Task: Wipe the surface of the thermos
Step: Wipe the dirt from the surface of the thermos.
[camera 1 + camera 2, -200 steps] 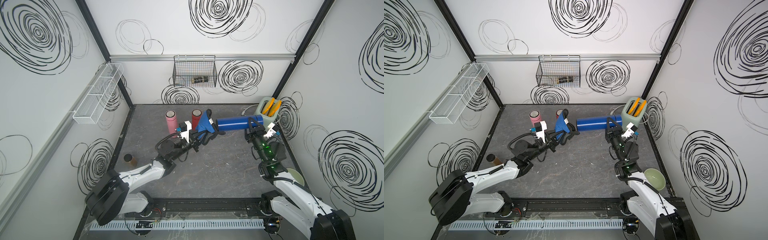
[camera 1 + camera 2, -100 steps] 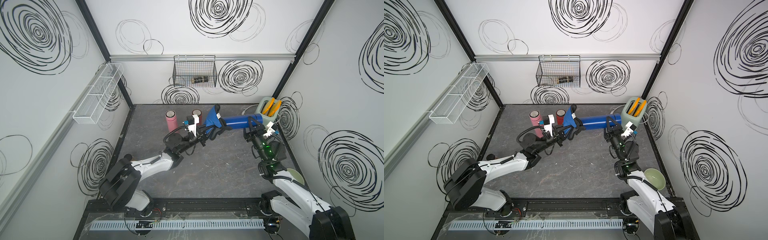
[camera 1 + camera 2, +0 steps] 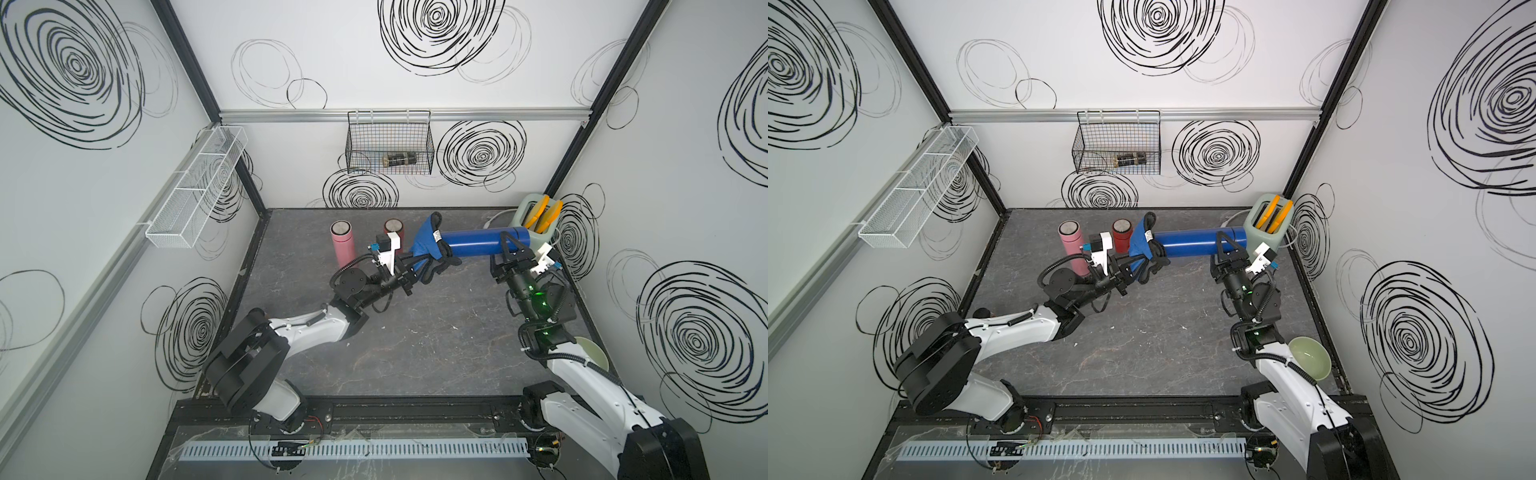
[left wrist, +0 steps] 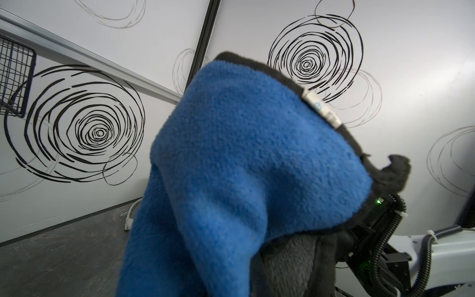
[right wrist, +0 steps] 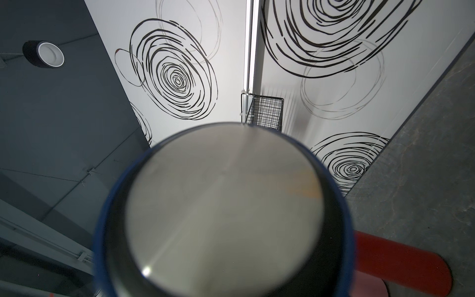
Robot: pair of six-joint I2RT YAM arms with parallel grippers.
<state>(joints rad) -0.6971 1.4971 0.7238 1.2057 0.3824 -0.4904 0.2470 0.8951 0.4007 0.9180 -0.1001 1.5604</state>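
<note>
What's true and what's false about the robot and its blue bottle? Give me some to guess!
1. The right gripper holds the blue thermos sideways in the air. True.
2. The blue cloth lies flat on the floor. False: the left gripper holds it, draped over the thermos's end.
3. The pink thermos stands upright. True.
4. The green bowl sits on top of the toaster. False: it sits apart from the toaster, nearer the front.
</note>
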